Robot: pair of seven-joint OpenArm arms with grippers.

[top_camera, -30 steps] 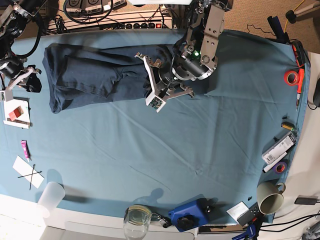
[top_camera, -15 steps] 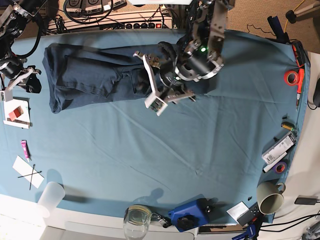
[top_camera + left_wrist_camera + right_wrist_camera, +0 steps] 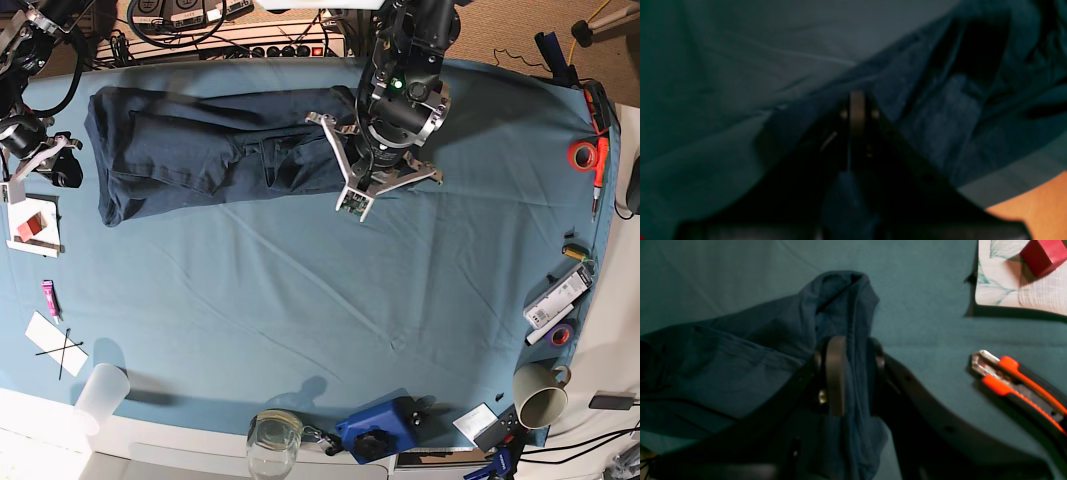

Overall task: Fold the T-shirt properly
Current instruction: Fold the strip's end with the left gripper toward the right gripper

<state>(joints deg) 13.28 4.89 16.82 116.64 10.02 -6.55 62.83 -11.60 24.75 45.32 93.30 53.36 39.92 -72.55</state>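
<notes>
Right gripper [image 3: 846, 373] clamping T-shirt [image 3: 740, 373] hem

lab bench — tape roll [image 3: 583, 155] | power strip [image 3: 285, 48] — cables

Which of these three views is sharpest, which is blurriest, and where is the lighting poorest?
Base view: sharpest and evenly lit, with the T-shirt crisply outlined. Left wrist view: dim, blurred throughout, jaws nearly black. Right wrist view: fairly sharp on the shirt and the orange utility knife, with dark foreground jaws.
</notes>
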